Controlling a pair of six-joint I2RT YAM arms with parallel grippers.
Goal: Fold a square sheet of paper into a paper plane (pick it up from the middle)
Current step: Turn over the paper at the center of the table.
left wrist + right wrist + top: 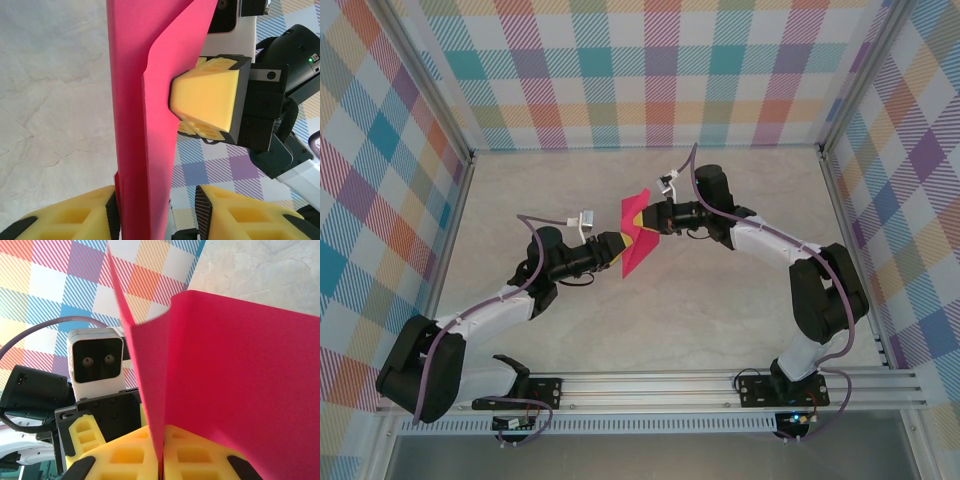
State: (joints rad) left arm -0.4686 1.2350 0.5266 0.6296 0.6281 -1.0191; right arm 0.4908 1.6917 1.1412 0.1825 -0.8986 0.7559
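Paper (pixel 635 238): crimson-pink, thin, smooth, partly folded; held in the air above the tabletop (pixel 570 330), between both grippers.
Top view: both arms bend inward and meet at the paper, left gripper (pixel 617 246) low, right gripper (pixel 656 218) higher.
Left wrist view: paper stands as an upright layered band; left jaws straddle its lower end, one pad against it, the other apart, so part-open and not clamped.
Right wrist view: right jaws pressed together on a fold; sheet fans out rightward.
Pads (pixel 205 95): yellow, blocky, with moulded hollows, on black backing.
Tabletop: pale, marbled, matte.
Walls (pixel 620 70): pastel plaid.
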